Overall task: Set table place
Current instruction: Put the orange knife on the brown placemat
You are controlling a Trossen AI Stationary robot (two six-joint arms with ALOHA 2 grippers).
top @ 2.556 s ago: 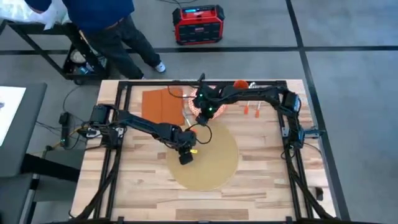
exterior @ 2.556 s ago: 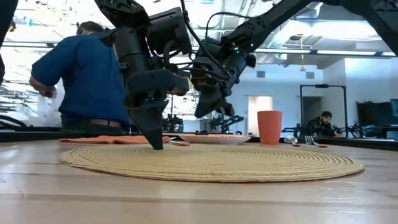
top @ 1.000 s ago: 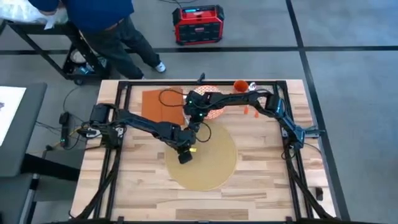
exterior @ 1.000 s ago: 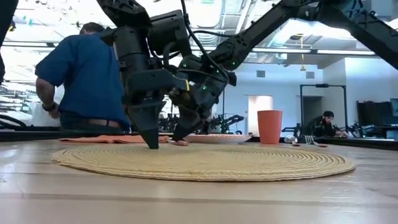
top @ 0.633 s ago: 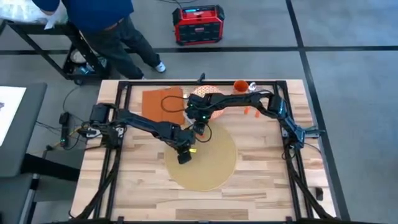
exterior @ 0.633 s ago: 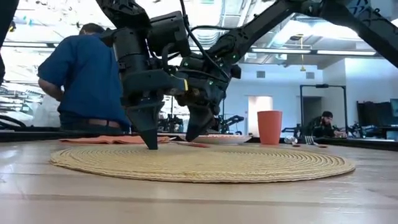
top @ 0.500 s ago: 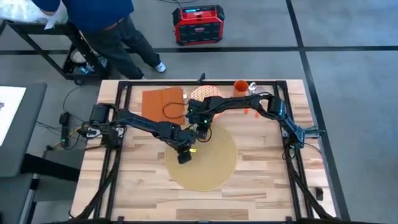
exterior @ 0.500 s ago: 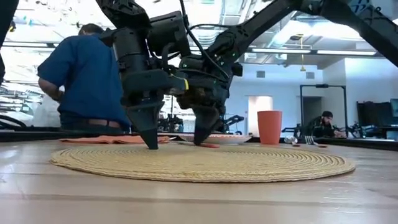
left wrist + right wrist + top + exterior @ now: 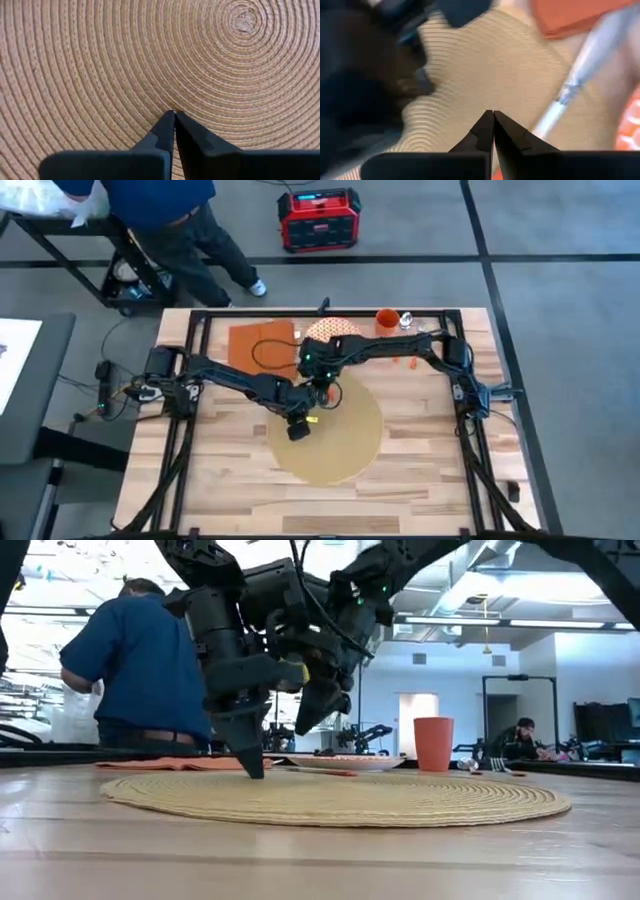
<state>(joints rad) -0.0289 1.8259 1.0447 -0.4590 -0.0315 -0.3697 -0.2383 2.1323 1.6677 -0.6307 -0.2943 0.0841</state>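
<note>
The round tan placemat [image 9: 326, 430] lies flat on the wooden table [image 9: 420, 450], a little near of the table's middle. The left gripper [image 9: 254, 772] points straight down with its tip on the weave at the mat's far-left part; in the left wrist view its two fingers [image 9: 165, 131] are pressed together with nothing between them, the tip on the coiled rings a short way from the mat's centre knot [image 9: 243, 20]. The right arm reaches across from the far right side of the table, and the right gripper [image 9: 303, 722] hangs above the far edge of the mat, just beside the left gripper and clear of the surface; its fingers [image 9: 485, 132] are also together and hold nothing. Beyond the mat's far edge lie an orange napkin [image 9: 262, 346] to the left and a patterned orange-and-white plate [image 9: 334, 332] just right of it, the plate partly hidden by the right arm. An orange cup [image 9: 433, 744] stands farther right near the table's far edge. A piece of silverware [image 9: 570, 85] shows blurred in the right wrist view beside the mat's edge. Past the far-left corner of the table a person in a blue shirt [image 9: 140, 665] stands with their back turned, and a red box [image 9: 318, 218] sits on the floor.
</note>
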